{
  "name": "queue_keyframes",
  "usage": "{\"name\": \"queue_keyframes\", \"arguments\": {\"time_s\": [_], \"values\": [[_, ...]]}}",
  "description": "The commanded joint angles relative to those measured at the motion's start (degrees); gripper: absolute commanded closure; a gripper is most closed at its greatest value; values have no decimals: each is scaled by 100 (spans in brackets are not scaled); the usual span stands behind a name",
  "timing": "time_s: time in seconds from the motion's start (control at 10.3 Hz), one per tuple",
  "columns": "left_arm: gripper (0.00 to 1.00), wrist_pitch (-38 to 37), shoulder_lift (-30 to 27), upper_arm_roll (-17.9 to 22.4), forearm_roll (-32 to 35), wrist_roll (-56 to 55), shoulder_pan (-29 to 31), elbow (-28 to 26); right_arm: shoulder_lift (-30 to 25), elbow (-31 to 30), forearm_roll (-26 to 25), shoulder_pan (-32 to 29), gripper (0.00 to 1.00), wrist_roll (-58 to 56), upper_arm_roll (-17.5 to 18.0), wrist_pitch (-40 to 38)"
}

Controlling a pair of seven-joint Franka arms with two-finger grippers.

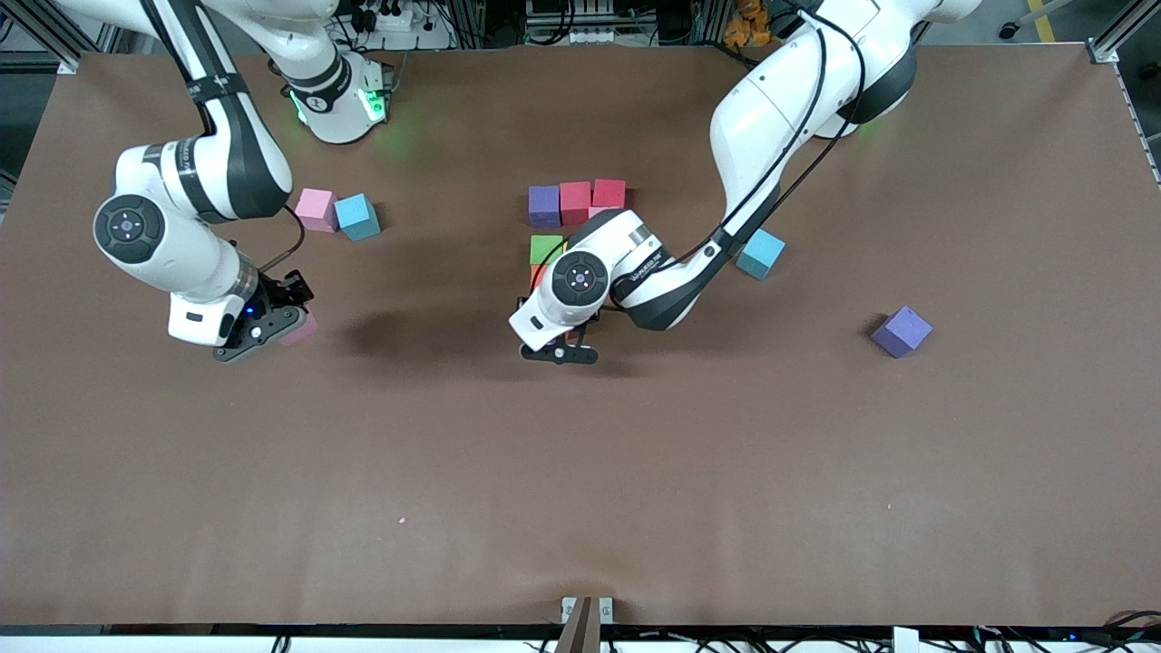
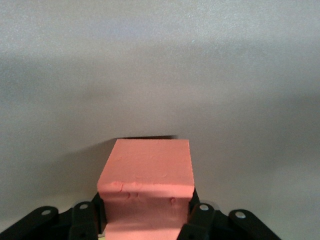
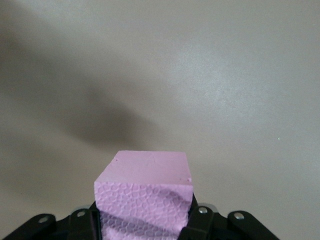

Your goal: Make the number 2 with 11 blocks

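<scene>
Looking down from the front view, the brown table (image 1: 580, 508) fills the frame. At centre, the left gripper (image 1: 560, 352) hangs low over the table at the lower end of a partial figure, the number 2 (image 1: 570, 222); its fingers are hidden under the wrist here. The top row shows a purple block (image 1: 543, 205), a red block (image 1: 574, 201) and a second red block (image 1: 609, 192); below them a green block (image 1: 545, 248) is partly covered by the arm. A light-blue cube (image 1: 760, 253) lies beside that arm, and a loose purple block (image 1: 902, 331) sits at right of centre. At upper left, a pink block (image 1: 316, 209) touches another light-blue cube (image 1: 356, 217). At left of centre, the right gripper (image 1: 272, 328) is high over the table with a pink held block (image 1: 300, 330) showing at its edge.

Left wrist view: the black fingers (image 2: 199, 216) are clamped on an orange-pink block (image 2: 147, 182) at bottom centre; whether it touches the grey-looking table cannot be told.

Right wrist view: the fingers (image 3: 201, 220) grip the pink held block (image 3: 144, 200) at bottom centre, its dimpled face toward the camera, with a soft shadow on the table at left of the frame.
</scene>
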Motion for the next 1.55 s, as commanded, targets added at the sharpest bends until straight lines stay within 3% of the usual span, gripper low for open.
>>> {"name": "queue_keyframes", "arguments": {"time_s": [0.0, 0.77, 1.45], "values": [[44, 23, 79, 56, -157, 131, -67, 168, 4, -3, 70, 62, 68, 72, -40, 59], [43, 23, 79, 82, -166, 113, -76, 142, 39, -82, 254, 545, 68, 730, -40, 199], [44, 120, 123, 82, -236, 78, -76, 133, 39, -73, 245, 599, 68, 775, -40, 182]]}}
